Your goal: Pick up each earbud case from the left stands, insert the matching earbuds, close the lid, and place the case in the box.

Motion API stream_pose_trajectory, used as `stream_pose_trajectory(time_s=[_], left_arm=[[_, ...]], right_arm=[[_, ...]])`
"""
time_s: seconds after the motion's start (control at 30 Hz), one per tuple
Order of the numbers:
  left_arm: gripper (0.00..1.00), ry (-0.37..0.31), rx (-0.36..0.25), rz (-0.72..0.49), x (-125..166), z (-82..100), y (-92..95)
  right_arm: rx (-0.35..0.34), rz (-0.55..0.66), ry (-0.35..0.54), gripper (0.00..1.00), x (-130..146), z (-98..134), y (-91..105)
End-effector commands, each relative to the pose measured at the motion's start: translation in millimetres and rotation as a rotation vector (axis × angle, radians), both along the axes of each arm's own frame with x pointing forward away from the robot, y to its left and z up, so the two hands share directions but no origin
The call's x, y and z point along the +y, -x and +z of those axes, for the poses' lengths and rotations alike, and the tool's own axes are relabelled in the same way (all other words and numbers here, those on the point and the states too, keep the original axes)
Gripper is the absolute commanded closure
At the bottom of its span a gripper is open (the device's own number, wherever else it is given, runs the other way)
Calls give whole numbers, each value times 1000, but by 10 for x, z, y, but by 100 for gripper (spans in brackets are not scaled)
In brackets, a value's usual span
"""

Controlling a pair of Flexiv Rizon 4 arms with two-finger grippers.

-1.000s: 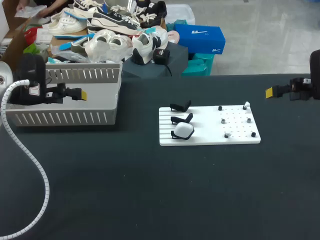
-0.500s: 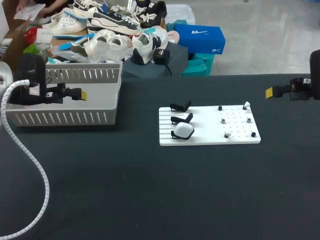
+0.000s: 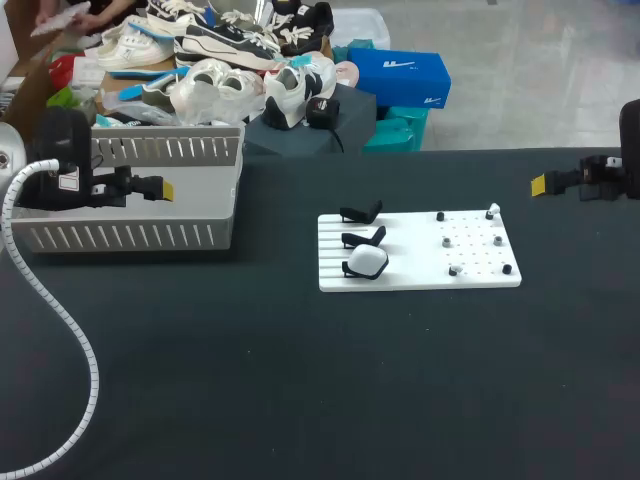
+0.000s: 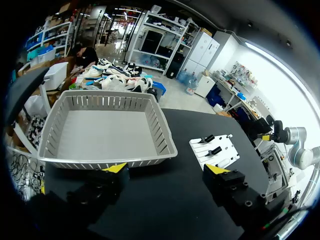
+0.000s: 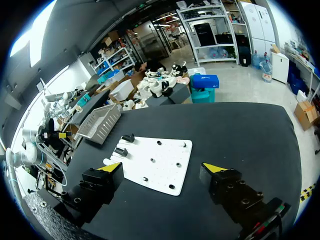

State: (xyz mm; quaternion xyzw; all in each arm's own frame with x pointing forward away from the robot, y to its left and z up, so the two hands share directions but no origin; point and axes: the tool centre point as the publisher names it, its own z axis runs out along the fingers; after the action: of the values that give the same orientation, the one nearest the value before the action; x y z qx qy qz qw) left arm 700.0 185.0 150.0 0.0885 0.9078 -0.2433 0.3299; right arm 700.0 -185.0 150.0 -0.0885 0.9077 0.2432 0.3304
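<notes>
A white earbud case (image 3: 367, 262) sits on the nearest of three black stands at the left of a white board (image 3: 420, 275); the other two stands (image 3: 362, 213) are empty. Small earbuds (image 3: 493, 210) rest on pegs on the board's right part. My left gripper (image 3: 165, 188) hovers open over the grey basket (image 3: 170, 150), far left of the board. In the left wrist view my left gripper (image 4: 165, 170) holds nothing, with the basket (image 4: 160, 130) ahead of it. My right gripper (image 3: 538, 184) is open, right of the board. In the right wrist view my right gripper (image 5: 161, 167) is empty with the board (image 5: 165, 150) ahead of it and the case (image 5: 107, 161) beyond.
The grey slotted basket stands at the table's far left and looks empty inside. A white corrugated cable (image 3: 60, 320) of my left arm trails over the table's left side. Dark tabletop (image 3: 350, 380) stretches in front of the board.
</notes>
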Motion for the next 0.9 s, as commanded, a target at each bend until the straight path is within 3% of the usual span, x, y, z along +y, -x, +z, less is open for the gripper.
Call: stream_pose_trajectory(time_s=[0.03, 0.53, 0.9], left_arm=[[0, 0, 0, 0, 0, 0, 0], [0, 7, 0, -26, -3, 5, 7], [0, 44, -165, -280, -127, 157, 14]], right_arm=[[0, 0, 0, 0, 0, 0, 0], [0, 0, 0, 0, 0, 0, 0], [0, 0, 0, 0, 0, 0, 0]])
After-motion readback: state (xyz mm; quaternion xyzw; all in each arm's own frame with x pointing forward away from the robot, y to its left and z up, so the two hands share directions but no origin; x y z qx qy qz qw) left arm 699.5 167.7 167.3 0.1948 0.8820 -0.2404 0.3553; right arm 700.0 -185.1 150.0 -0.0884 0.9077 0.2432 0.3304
